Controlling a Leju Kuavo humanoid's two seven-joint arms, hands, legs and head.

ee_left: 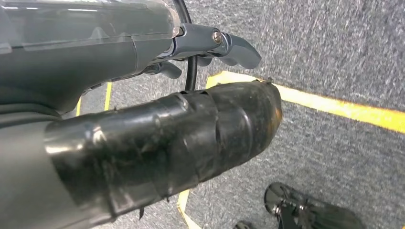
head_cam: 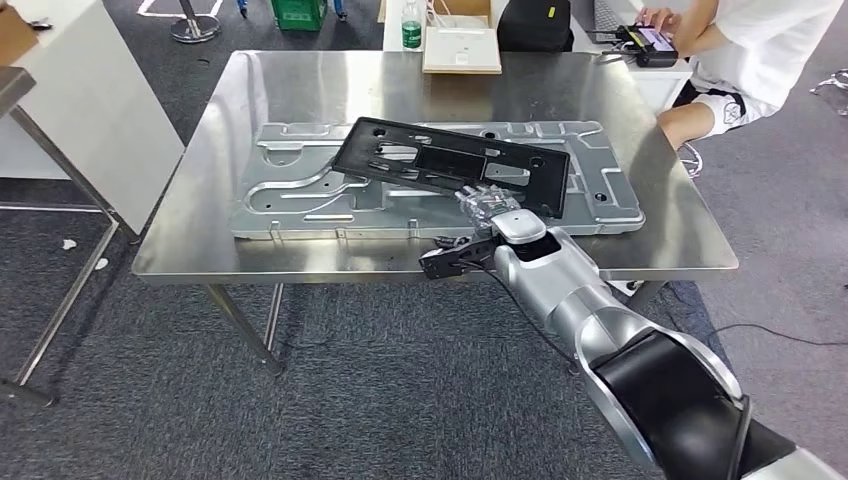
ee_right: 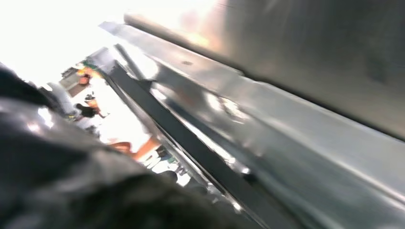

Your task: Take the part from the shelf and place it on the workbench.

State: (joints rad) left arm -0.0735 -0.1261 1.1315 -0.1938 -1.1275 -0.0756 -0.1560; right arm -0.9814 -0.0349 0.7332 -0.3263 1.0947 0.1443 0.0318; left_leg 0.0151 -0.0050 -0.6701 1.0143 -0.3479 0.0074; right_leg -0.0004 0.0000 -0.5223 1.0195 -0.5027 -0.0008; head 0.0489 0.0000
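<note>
One black part [head_cam: 450, 160] lies tilted on the workbench [head_cam: 660, 240], its near edge gripped by the right hand [head_cam: 492, 208].

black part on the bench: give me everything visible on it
The black part is a flat, long rectangular frame, matte black and plastic-looking, with several cut-out slots and a raised rim. It lies skewed across the silver stamped metal panel on the steel workbench, its far-left corner highest in the head view. The right hand is at its near right edge, fingers touching or gripping it; the exact hold is not clear. The right wrist view shows it blurred, as a dark strip.
</note>
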